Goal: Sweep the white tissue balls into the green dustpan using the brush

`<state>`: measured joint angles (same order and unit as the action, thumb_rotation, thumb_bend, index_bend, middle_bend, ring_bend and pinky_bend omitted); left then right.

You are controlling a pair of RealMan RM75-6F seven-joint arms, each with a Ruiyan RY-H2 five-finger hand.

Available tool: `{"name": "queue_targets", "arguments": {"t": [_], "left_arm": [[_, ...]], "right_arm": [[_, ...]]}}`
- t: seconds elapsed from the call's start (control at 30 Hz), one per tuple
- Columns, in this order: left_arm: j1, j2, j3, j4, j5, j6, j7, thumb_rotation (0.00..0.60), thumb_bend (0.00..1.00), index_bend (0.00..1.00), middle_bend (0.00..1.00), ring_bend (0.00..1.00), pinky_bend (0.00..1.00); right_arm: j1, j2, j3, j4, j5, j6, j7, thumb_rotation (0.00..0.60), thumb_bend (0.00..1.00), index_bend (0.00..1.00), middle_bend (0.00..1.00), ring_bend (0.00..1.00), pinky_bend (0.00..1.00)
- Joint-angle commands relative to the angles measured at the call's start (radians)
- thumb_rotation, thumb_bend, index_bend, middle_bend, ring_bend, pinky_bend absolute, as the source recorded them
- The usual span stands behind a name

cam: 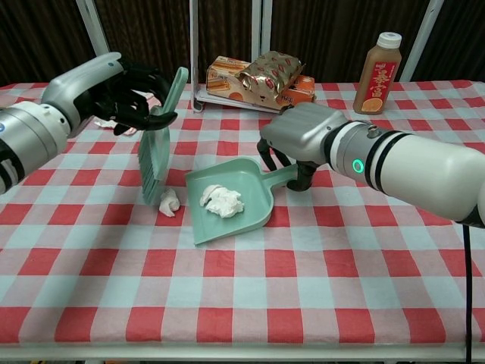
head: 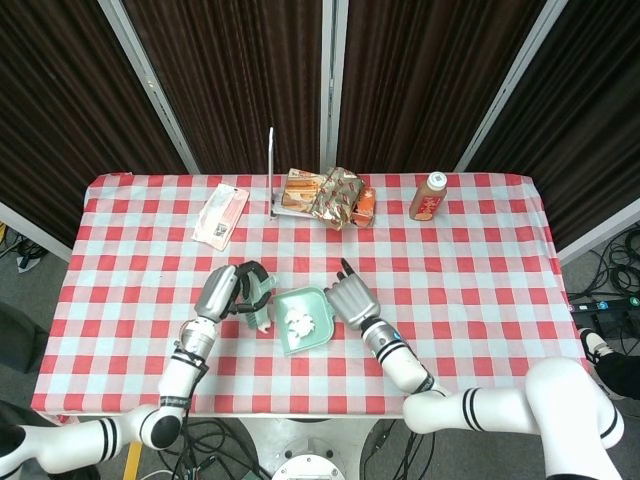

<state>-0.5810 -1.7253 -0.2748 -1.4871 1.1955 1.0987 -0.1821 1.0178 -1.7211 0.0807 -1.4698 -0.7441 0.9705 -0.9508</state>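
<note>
While the right hand (cam: 303,140) grips the handle of the green dustpan (cam: 227,205), one white tissue ball (cam: 223,201) lies inside the pan. Just left of the pan, another tissue ball (cam: 169,202) sits under the brush (cam: 155,148), clasped by the left hand (cam: 114,91).

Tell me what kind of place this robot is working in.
Probably a lab or test setup, not a home: a table with a red checked tablecloth, dark curtain panels behind it, and loose cables on the floor.
</note>
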Motion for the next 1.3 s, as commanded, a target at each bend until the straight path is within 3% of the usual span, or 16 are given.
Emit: {"name": "queue_targets", "arguments": {"t": [0.03, 0.53, 0.67, 1.0, 1.3], "left_arm": [[0.005, -0.006, 0.012, 0.011, -0.001, 0.000, 0.002, 0.600, 0.41, 0.52, 0.51, 0.70, 0.83], [-0.045, -0.144, -0.010, 0.086, -0.017, -0.041, -0.031, 0.600, 0.41, 0.52, 0.51, 0.70, 0.83], [-0.058, -0.168, -0.031, 0.096, -0.017, -0.048, -0.067, 0.600, 0.42, 0.52, 0.51, 0.70, 0.83], [-0.078, -0.168, -0.059, 0.106, -0.004, -0.091, -0.166, 0.600, 0.42, 0.52, 0.51, 0.69, 0.82], [-0.077, -0.112, -0.052, 0.101, 0.039, -0.063, -0.129, 0.600, 0.42, 0.52, 0.51, 0.69, 0.82]], "right_arm": [[0.004, -0.006, -0.002, -0.002, 0.009, 0.007, -0.009, 0.600, 0.41, 0.68, 0.58, 0.24, 0.06], [0.009, -0.045, 0.016, 0.019, 0.021, 0.015, 0.008, 0.600, 0.41, 0.68, 0.58, 0.24, 0.06], [0.006, -0.054, 0.024, 0.035, 0.013, 0.024, 0.022, 0.600, 0.46, 0.68, 0.58, 0.25, 0.06], [-0.025, -0.051, 0.047, 0.074, -0.044, -0.029, 0.177, 0.600, 0.47, 0.69, 0.58, 0.25, 0.06], [-0.045, -0.058, 0.043, 0.118, -0.079, -0.046, 0.236, 0.600, 0.46, 0.69, 0.58, 0.24, 0.06]]}}
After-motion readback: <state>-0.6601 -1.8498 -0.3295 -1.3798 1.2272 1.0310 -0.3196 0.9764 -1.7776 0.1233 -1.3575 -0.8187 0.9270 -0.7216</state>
